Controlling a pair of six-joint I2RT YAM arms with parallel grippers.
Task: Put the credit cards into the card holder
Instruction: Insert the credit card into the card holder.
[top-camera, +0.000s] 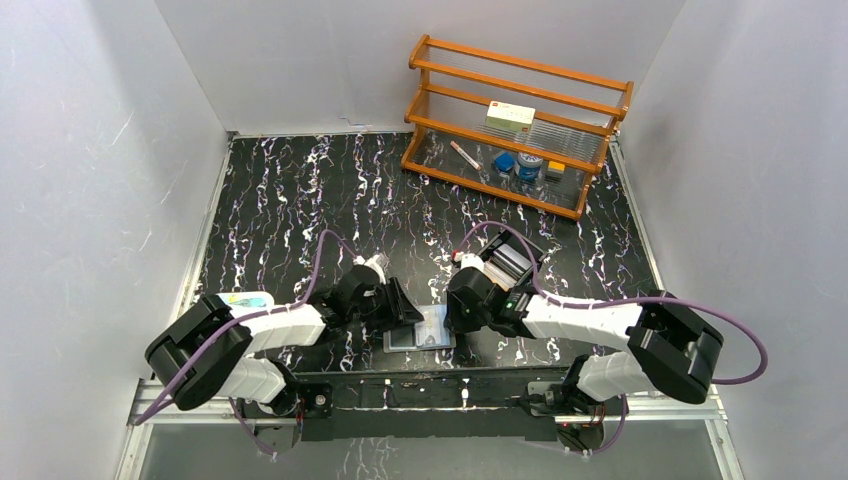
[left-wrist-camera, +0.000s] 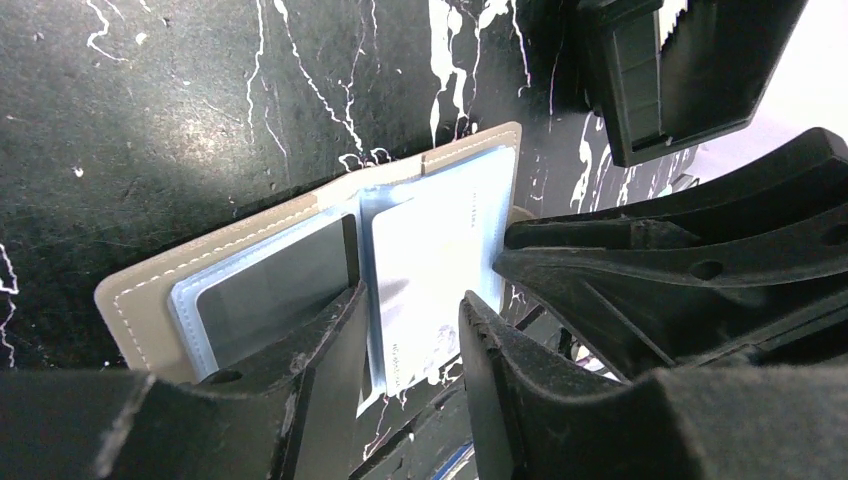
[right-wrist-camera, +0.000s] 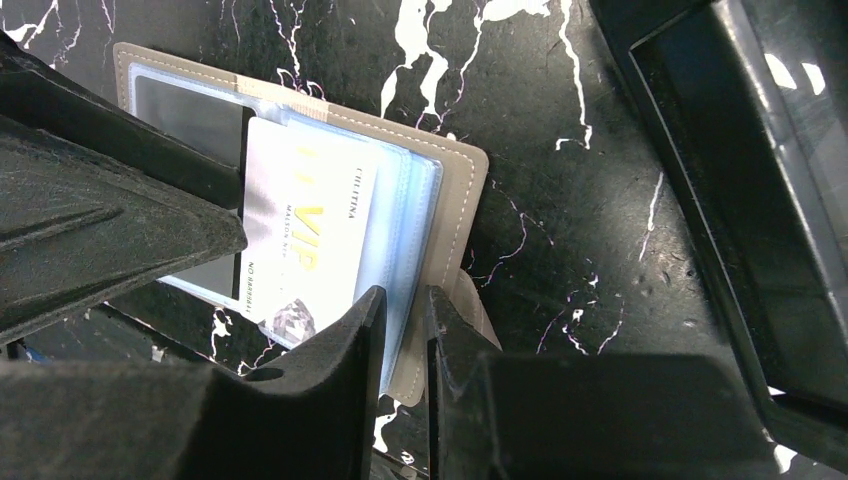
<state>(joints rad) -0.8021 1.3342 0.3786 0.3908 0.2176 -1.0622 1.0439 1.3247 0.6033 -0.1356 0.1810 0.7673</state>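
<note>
The card holder (top-camera: 418, 338) lies open on the black marbled table between my two grippers. It is beige-grey with clear bluish sleeves (left-wrist-camera: 250, 290). A white credit card (right-wrist-camera: 300, 230) with yellow "VIP" print sits partly in the right-hand sleeve, its near end sticking out; it also shows in the left wrist view (left-wrist-camera: 430, 260). My left gripper (left-wrist-camera: 410, 335) is open, its fingers straddling the card's near end. My right gripper (right-wrist-camera: 407, 330) is slightly open at the holder's right edge. Another pale card (top-camera: 245, 299) lies by the left arm.
A black box-like tray (right-wrist-camera: 720, 200) stands just right of the holder, behind my right gripper (top-camera: 458, 312). A wooden rack (top-camera: 515, 120) with small items stands at the back right. White walls enclose the table. My left gripper (top-camera: 405, 310) is close to the right one.
</note>
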